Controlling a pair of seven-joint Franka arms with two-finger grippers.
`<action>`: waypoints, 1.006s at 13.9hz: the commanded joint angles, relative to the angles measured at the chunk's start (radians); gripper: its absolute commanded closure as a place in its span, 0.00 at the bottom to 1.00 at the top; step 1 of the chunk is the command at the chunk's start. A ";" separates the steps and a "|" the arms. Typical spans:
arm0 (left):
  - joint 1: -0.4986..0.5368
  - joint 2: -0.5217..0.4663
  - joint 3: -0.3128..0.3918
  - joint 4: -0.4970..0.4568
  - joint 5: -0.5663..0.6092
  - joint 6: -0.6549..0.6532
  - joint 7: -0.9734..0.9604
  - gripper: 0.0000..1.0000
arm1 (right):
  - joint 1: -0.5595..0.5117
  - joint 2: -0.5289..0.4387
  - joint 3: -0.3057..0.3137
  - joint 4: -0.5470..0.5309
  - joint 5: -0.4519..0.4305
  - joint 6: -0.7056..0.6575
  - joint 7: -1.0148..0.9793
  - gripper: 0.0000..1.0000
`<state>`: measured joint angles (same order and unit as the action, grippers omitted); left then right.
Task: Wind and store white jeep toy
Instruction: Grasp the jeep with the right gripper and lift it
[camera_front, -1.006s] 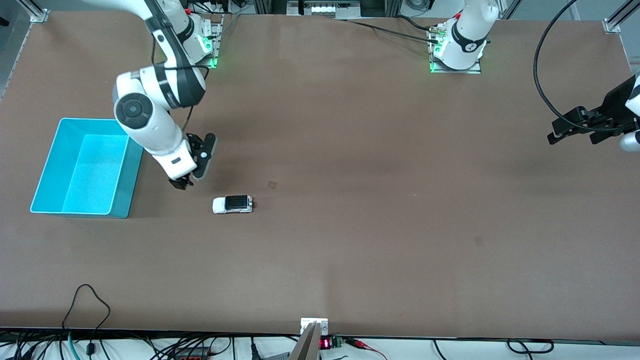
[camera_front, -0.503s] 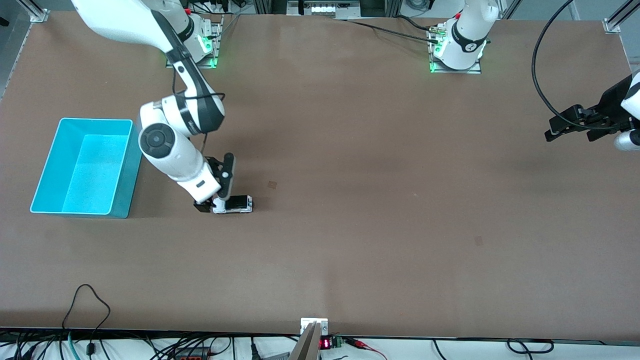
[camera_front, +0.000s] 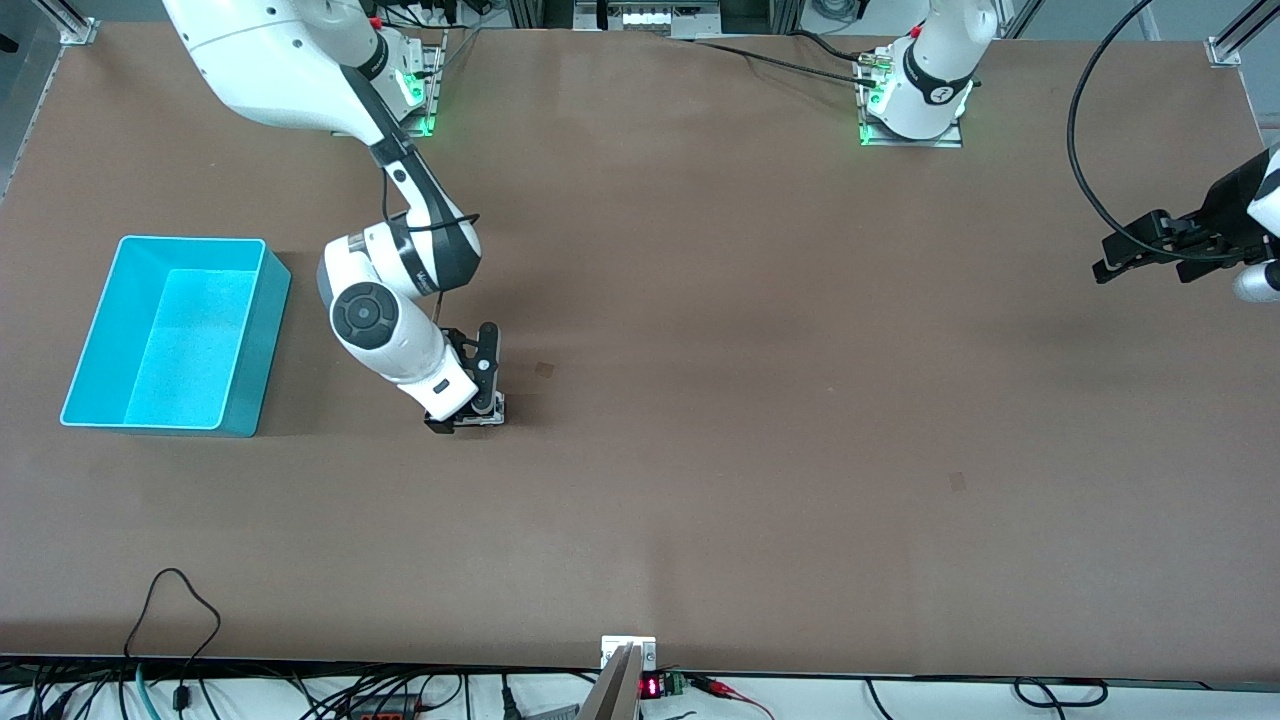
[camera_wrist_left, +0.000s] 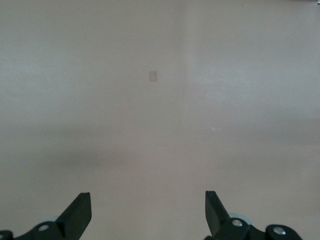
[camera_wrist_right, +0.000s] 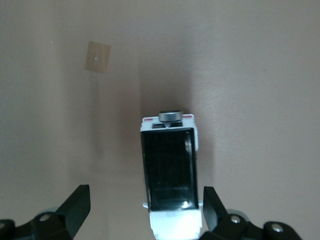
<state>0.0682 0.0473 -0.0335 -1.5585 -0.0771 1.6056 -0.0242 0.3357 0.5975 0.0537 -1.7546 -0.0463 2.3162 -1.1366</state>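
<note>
Right wrist view shows the small white toy jeep with a black roof panel (camera_wrist_right: 167, 170) lying lengthwise in the gap between the right gripper (camera_wrist_right: 145, 210)'s two black fingers (camera_wrist_right: 76, 205), which stand wide apart and touch neither side of the car; its spare wheel end points away from the wrist. Front view places the jeep (camera_front: 488, 415) on the brown table (camera_front: 760, 420), mostly covered by the right gripper (camera_front: 462, 412), which is down low over it, well apart from the open turquoise plastic bin (camera_front: 255, 340) toward the right arm's end. A small tan patch (camera_front: 544, 370) lies near the jeep. The left gripper (camera_front: 1140, 255) waits, fingers (camera_wrist_left: 77, 215) spread, over the left arm's end of the table.
</note>
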 joint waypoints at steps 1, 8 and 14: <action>0.018 -0.006 -0.026 0.003 0.022 -0.019 -0.013 0.00 | 0.008 0.027 -0.005 0.021 -0.018 0.038 -0.012 0.00; 0.027 -0.014 -0.049 -0.006 0.022 -0.018 -0.010 0.00 | 0.006 0.068 -0.005 0.021 -0.021 0.101 -0.012 0.33; 0.027 -0.015 -0.049 -0.006 0.023 -0.012 0.001 0.00 | 0.006 0.044 -0.014 0.021 -0.044 0.098 0.000 1.00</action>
<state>0.0817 0.0461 -0.0669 -1.5595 -0.0770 1.5989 -0.0288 0.3375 0.6570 0.0509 -1.7448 -0.0812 2.4201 -1.1373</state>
